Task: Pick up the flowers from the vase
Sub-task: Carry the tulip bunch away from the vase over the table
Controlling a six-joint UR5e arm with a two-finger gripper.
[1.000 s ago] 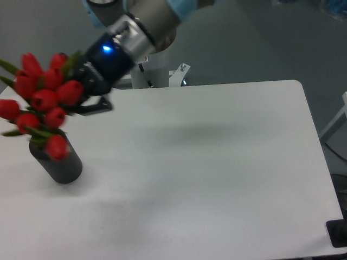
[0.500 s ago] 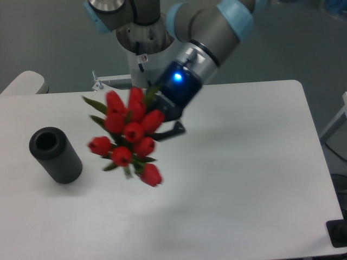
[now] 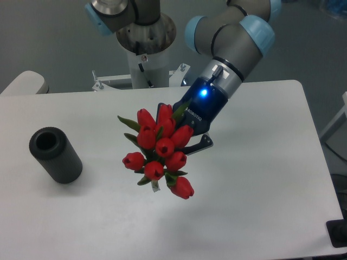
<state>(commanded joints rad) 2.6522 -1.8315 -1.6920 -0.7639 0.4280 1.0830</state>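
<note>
The flowers [image 3: 160,150], a bunch of red closed tulip buds with green leaves, hang in the air over the middle of the white table [image 3: 260,179]. My gripper [image 3: 181,142] is shut on the bunch; the buds hide most of the fingers, and one black finger [image 3: 201,144] shows to their right. The vase [image 3: 55,155], a dark grey cylinder with a round hollow top, stands empty on the table at the left, well apart from the flowers and the gripper.
The arm's base column [image 3: 145,59] stands behind the table's far edge. A pale rounded object [image 3: 23,84] sits beyond the table's back left corner. A black item [image 3: 338,233] lies off the table's front right corner.
The gripper has lifted the flowers out of the vase and carried them to the right, to above the table's middle. The vase stays in place, now empty.
</note>
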